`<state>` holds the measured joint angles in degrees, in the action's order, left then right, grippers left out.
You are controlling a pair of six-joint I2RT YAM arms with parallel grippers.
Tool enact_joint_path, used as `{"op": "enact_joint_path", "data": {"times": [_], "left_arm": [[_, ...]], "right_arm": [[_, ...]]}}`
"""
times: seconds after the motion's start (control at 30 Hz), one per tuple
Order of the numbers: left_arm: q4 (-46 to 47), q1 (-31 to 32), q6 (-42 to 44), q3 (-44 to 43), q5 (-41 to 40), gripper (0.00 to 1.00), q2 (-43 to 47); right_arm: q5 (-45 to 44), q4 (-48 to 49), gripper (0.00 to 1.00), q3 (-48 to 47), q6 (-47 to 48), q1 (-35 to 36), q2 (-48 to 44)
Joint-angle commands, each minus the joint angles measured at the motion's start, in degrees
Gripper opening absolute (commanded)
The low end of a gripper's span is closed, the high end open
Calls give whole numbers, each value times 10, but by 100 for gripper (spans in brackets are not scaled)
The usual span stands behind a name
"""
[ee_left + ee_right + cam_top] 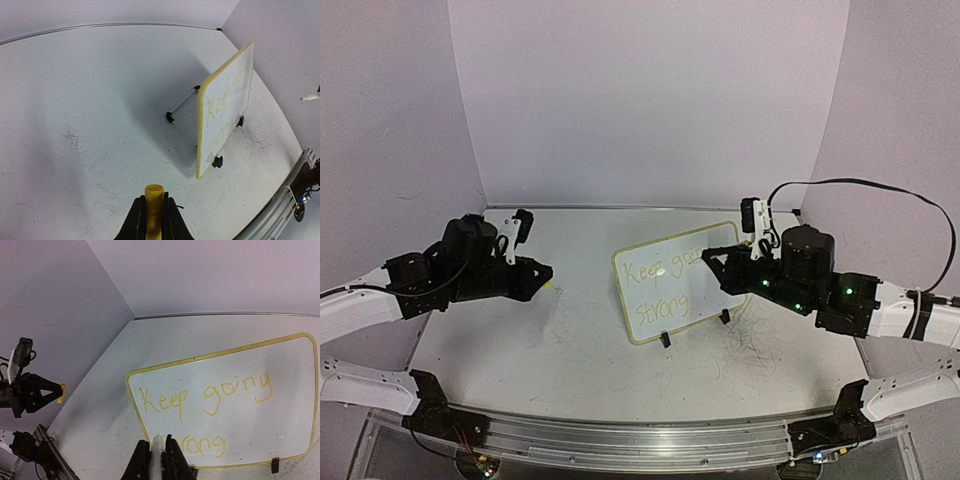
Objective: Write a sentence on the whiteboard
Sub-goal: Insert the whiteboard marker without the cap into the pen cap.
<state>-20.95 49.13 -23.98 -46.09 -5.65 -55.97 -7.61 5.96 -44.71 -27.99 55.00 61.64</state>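
From above, we are seeing both arms stretching high and inward over the table [570,350]; the whiteboard [670,315] is standing tilted between them, nearer the right pincer [712,260]; in the left wrist view, the left pincer [154,205] is clamping a short yellow piece [154,192], well apart from the whiteboard; in the right wrist view, the right pincer is gripping a white marker [157,442], which is pointing at the lower line of the sentence [205,400].

Glossy whiteboard [200,371], scuffed matt tabletop [75,75]
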Motion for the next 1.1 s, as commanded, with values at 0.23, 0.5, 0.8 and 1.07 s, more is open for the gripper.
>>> {"op": "enact_joint_path", "data": {"times": [0.23, 0.5, 0.8, 1.07], "left_arm": [[75, 88, 67, -13, 96, 0, 22], [101, 165, 148, -47, 99, 0, -47], [138, 178, 239, -73, 161, 0, -130], [150, 178, 254, -78, 160, 0, -145]], "right_arm": [[74, -8, 0, -56, -8, -2, -1], [138, 28, 0, -74, -5, -2, 9], [219, 86, 0, -69, 35, -2, 22], [294, 79, 0, -77, 59, 2, 54]]}}
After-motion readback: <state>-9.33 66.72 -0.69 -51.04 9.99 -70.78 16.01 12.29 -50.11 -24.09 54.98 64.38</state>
